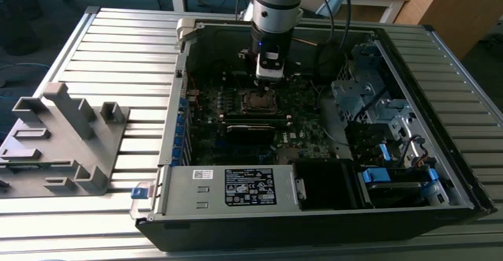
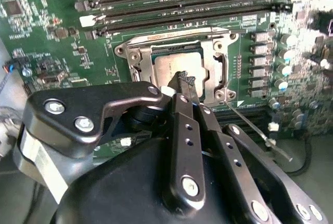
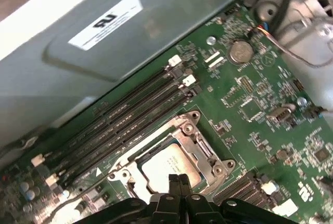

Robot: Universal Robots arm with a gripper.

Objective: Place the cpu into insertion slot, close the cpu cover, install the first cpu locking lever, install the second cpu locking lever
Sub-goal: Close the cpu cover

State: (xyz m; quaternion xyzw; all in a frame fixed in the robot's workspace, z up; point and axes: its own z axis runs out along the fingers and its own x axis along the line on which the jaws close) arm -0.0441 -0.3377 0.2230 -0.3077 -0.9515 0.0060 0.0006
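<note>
The cpu [image 2: 174, 65] lies flat in the insertion slot [image 1: 258, 100] on the green motherboard, its dull silver face showing in both wrist views [image 3: 165, 164]. The cpu cover [image 2: 217, 70], a silvery frame, lies down around the chip [image 3: 202, 151]. My gripper [image 2: 185, 81] is shut with nothing between its fingers. Its tips hang just over the chip's near edge [image 3: 177, 180]; I cannot tell whether they touch it. In the exterior view the gripper [image 1: 267, 78] stands right above the slot. A thin metal locking lever [image 2: 255, 130] sticks out loose from the socket's corner.
The open computer case [image 1: 169, 125] rests on a slatted metal table. Long black memory slots [image 3: 130, 115] run beside the socket. A labelled silver power-supply box [image 1: 228, 187] sits at the front, drive bays [image 1: 369, 96] at the exterior view's right, and a grey fixture [image 1: 63, 137] at its left.
</note>
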